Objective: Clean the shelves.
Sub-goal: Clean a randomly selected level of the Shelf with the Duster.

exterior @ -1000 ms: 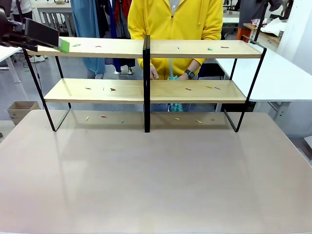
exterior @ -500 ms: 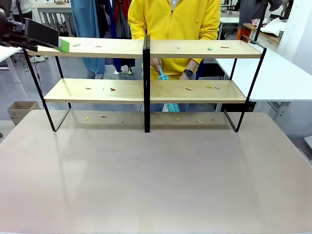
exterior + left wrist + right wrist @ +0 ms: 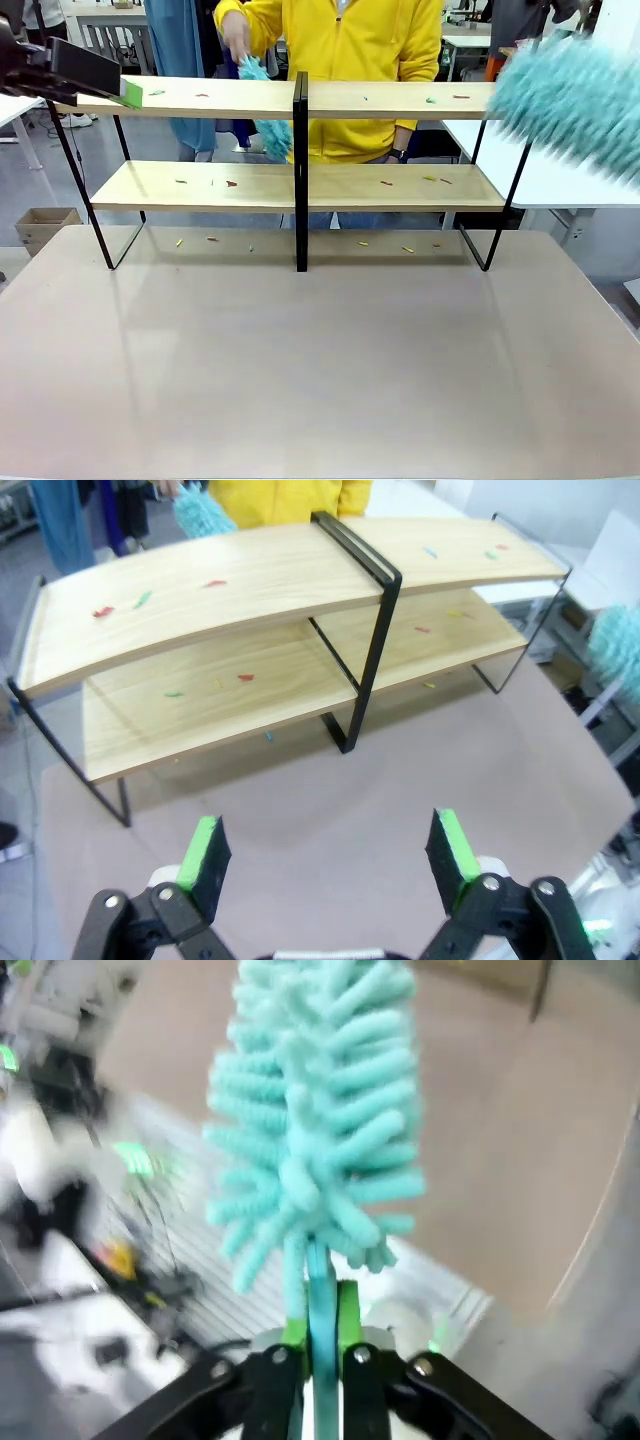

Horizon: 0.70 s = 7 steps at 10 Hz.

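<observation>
The shelves [image 3: 400, 100] stand at the far side of the table, two light wooden boards in a black frame, with small coloured scraps [image 3: 231, 183] on both tiers and on the table beneath. A blurred teal duster [image 3: 575, 100] hangs at the shelves' right end. My right gripper [image 3: 320, 1325] is shut on its handle, below the fluffy head [image 3: 315, 1110]. My left gripper [image 3: 128, 93] hovers at the upper board's left end; its own view shows it open [image 3: 328, 850] above the table, facing the shelves [image 3: 250, 590]. A person in yellow holds a second teal duster [image 3: 262, 100] behind the upper left board.
The brownish table [image 3: 320, 360] stretches bare in front of the shelves. A white table [image 3: 585, 160] stands behind at the right. A cardboard box [image 3: 40, 225] sits on the floor at the left.
The person lifted their duster from behind the lower shelf to the upper left board. The duster in my right gripper swung into the front view at the right. My left gripper stayed put.
</observation>
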Each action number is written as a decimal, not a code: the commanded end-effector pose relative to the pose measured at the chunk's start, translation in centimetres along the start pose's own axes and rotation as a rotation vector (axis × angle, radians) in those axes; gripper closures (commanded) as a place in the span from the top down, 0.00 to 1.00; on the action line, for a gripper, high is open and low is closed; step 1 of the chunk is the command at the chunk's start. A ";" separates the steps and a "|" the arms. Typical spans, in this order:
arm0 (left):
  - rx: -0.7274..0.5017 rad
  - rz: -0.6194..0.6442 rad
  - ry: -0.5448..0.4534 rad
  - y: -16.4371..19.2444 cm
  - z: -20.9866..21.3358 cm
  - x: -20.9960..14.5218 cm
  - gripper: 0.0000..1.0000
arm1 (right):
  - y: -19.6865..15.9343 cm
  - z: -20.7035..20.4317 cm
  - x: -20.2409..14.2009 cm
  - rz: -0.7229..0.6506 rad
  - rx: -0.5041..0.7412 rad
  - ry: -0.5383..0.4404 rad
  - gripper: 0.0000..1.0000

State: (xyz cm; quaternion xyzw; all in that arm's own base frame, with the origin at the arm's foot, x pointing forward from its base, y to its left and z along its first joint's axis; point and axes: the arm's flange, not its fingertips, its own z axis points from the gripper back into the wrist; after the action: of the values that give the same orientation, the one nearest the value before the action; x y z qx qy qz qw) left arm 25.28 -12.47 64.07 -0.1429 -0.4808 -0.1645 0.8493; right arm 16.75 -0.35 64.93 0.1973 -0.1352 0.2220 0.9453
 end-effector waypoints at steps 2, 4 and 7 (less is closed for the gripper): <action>0.003 0.002 -0.002 0.1 0.0 0.0 1.00 | 5.0 -6.8 0.2 0.165 0.020 -0.041 0.12; 0.003 0.002 -0.002 0.1 0.0 0.0 1.00 | 4.0 -6.3 -0.4 0.131 -0.011 0.058 0.12; 0.003 0.002 -0.002 0.1 0.0 0.0 1.00 | 4.7 -7.3 -0.4 0.162 -0.003 0.026 0.12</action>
State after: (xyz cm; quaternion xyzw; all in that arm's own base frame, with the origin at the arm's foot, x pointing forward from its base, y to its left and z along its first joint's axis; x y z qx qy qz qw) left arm 25.27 -12.47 64.08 -0.1430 -0.4809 -0.1645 0.8493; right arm 15.58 5.98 59.67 0.1765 -0.1313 0.3007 0.9280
